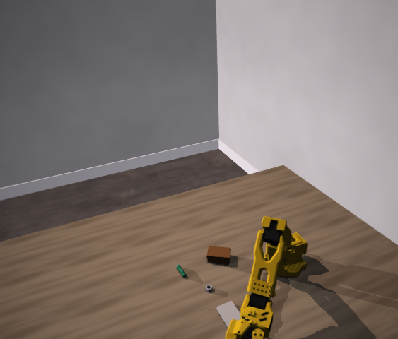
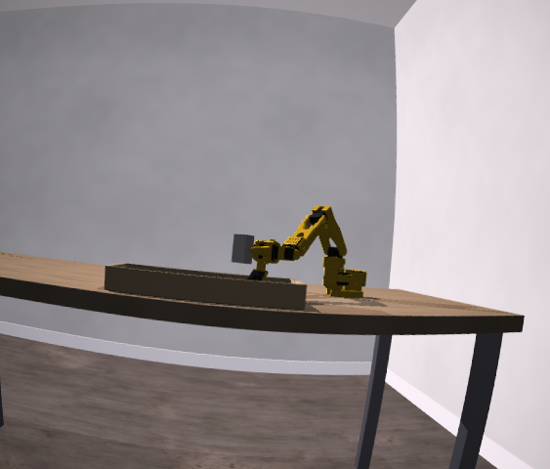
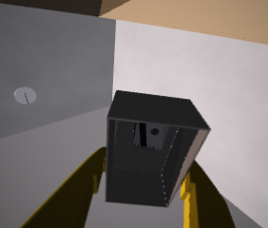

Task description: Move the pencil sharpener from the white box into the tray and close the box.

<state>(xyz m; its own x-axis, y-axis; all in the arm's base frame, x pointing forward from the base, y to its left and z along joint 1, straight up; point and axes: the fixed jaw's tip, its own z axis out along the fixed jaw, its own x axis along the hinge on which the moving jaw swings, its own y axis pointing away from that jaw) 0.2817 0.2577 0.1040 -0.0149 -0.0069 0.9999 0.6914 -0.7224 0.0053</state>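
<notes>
In the wrist view, the pencil sharpener can be seen inside the white box, toward 12 o'clock in the open mouth. Its dark slot runs roughly 12 to 6, with 1 round screw on the 3 o'clock side of it. Part of it is hidden by the box wall, so which way its long axis runs can't be told.

The box is gripped between the 2 fingers of the gripper, which are parted only a little, about a box's width. In the exterior view it's held on its side, at 9 o'clock from the gripper and higher than the rim of the tray. No lid is on the mouth.

From the top, a pale flat piece is partly covered by the arm. A grey ring is seen at about 11 o'clock from it, with a green item and a brown box farther up the table.
</notes>
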